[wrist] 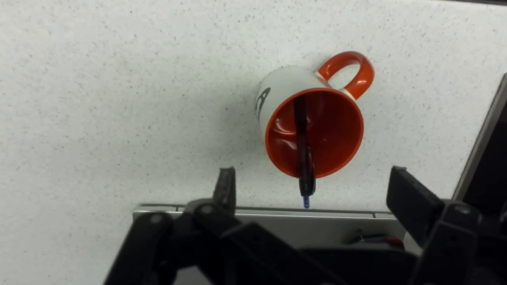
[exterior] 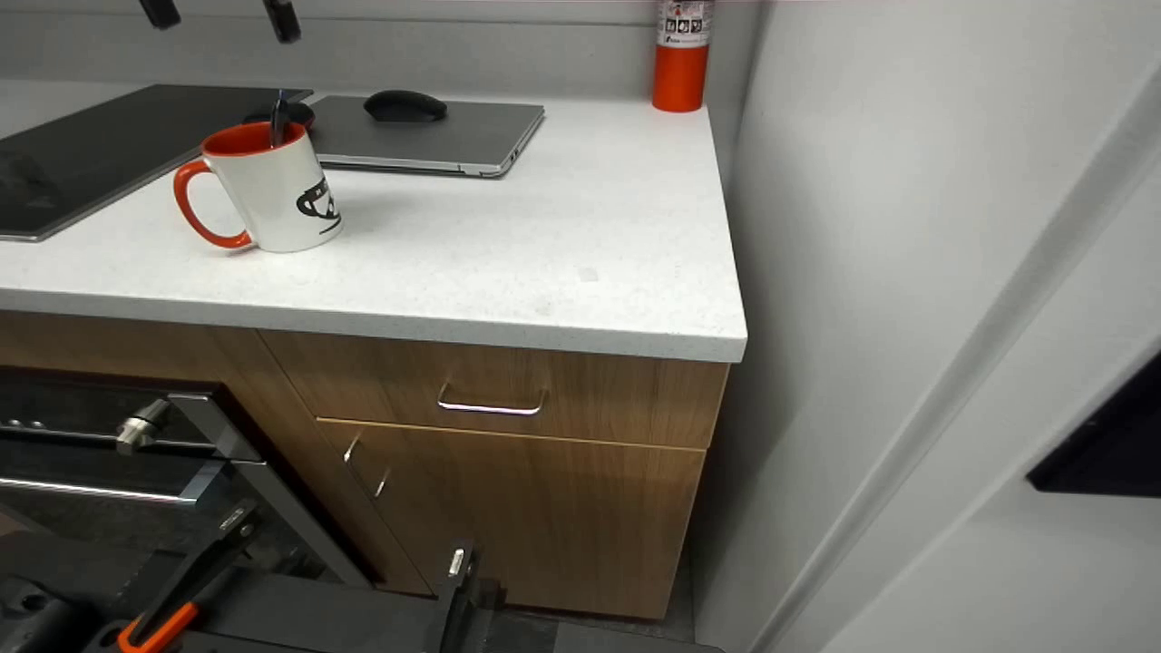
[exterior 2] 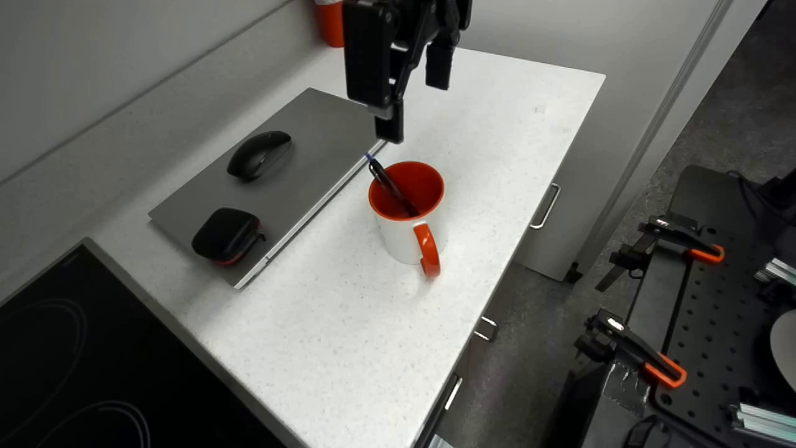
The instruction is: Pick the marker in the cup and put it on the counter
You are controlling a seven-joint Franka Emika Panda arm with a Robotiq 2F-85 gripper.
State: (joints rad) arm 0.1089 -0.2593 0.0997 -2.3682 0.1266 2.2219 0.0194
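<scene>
The cup (exterior: 281,204) is a white mug with an orange-red inside and handle, standing upright on the white counter (exterior: 562,236). It also shows in an exterior view (exterior 2: 404,239) and in the wrist view (wrist: 287,81). The marker (exterior 2: 390,186), a thin black pen with a blue end, leans in the cup and sticks out over its rim, toward the laptop. It also shows in the wrist view (wrist: 303,158). My gripper (exterior 2: 414,99) is open and empty above the cup. In the wrist view its fingers (wrist: 311,174) are wide apart, either side of the marker's upper end, not touching it.
A closed grey laptop (exterior 2: 311,130) lies behind the cup, bearing a black mouse (exterior 2: 258,154) and a small black case (exterior 2: 227,235). A black cooktop (exterior 2: 74,361) lies at the side. A red extinguisher (exterior: 680,77) stands at the back corner by the wall.
</scene>
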